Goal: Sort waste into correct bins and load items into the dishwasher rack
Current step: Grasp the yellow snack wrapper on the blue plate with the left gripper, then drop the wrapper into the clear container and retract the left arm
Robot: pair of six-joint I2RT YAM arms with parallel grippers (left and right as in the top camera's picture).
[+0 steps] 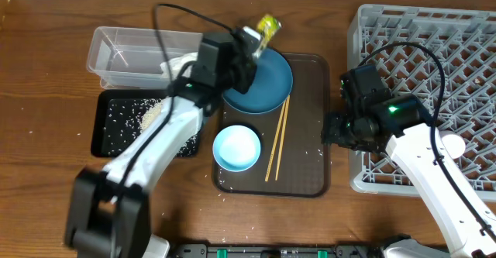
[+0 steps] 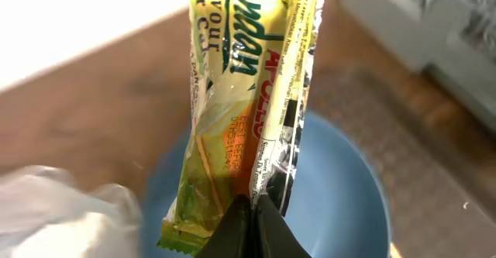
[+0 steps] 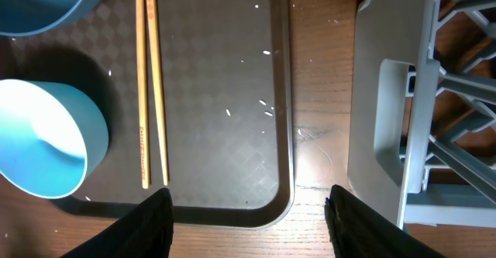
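Observation:
My left gripper [image 1: 256, 45] is shut on the green-and-yellow snack wrapper [image 1: 267, 27] and holds it above the dark-blue dish [image 1: 260, 84]; the left wrist view shows the wrapper [image 2: 240, 95] pinched between the fingers [image 2: 249, 219] over the dish [image 2: 333, 204], with white tissue [image 2: 54, 219] at the lower left. The light-blue bowl [image 1: 236, 147] and wooden chopsticks [image 1: 277, 138] lie on the brown tray [image 1: 310, 118]. My right gripper [image 3: 248, 219] is open and empty over the tray's right edge, next to the grey rack [image 1: 426, 95]. Rice [image 1: 151, 117] lies in the black tray [image 1: 116, 126]. The clear tub [image 1: 128, 53] stands behind it.
The rack near my right arm is empty. Loose rice grains dot the brown tray [image 3: 232, 95] and the table front. The rack wall [image 3: 403, 103] stands close to my right gripper.

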